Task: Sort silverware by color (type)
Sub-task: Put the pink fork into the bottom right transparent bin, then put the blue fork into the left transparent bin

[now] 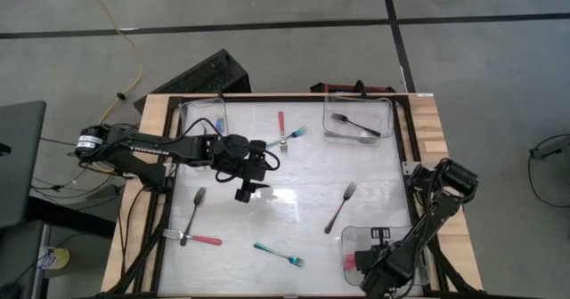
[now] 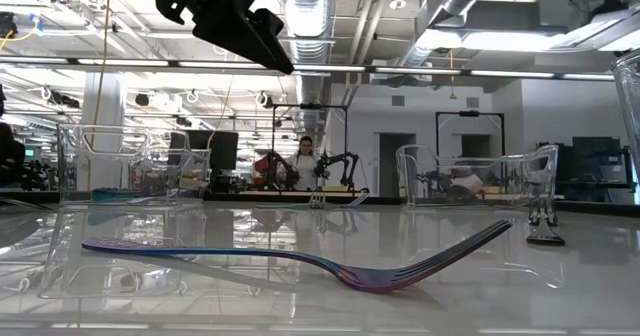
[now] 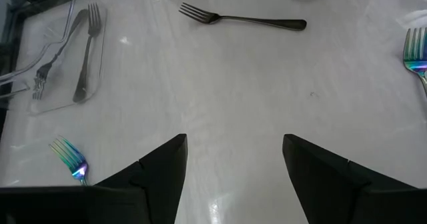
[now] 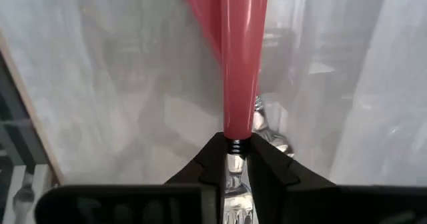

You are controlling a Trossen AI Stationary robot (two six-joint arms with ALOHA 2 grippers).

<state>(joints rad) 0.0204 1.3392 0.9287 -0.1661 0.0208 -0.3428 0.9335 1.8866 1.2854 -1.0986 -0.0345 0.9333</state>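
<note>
Forks lie scattered on the white table. In the high view there is a red-handled fork [image 1: 281, 125] and a teal one [image 1: 293, 136] at the far middle. Two dark ones [image 1: 194, 208] [image 1: 340, 206], a red-handled one [image 1: 192, 238] and a teal one [image 1: 278, 254] lie nearer. A black fork [image 1: 356, 125] lies in the far right tray [image 1: 390, 112]. My left gripper [image 1: 242, 192] [image 3: 233, 144] hovers open above the table's middle, touching nothing. My right gripper [image 1: 358, 262] [image 4: 235, 145] is inside the near right tray [image 1: 392, 235], shut on a red-handled fork [image 4: 240, 57]. My right gripper pinches the red-handled fork between its two fingers at the metal neck [image 4: 235, 146], just below the end of the red handle. The handle points straight out ahead of the fingertips, along them. The tines sit back between the fingers. Whether the fork rests on the tray, I cannot tell.
A third clear tray [image 1: 203, 121] stands at the far left corner with a blue piece inside. The teal fork lies close before the low camera [image 2: 300, 261]. A dark frame edges the table [image 1: 169, 201]. A person stands in the room beyond [image 2: 305, 156].
</note>
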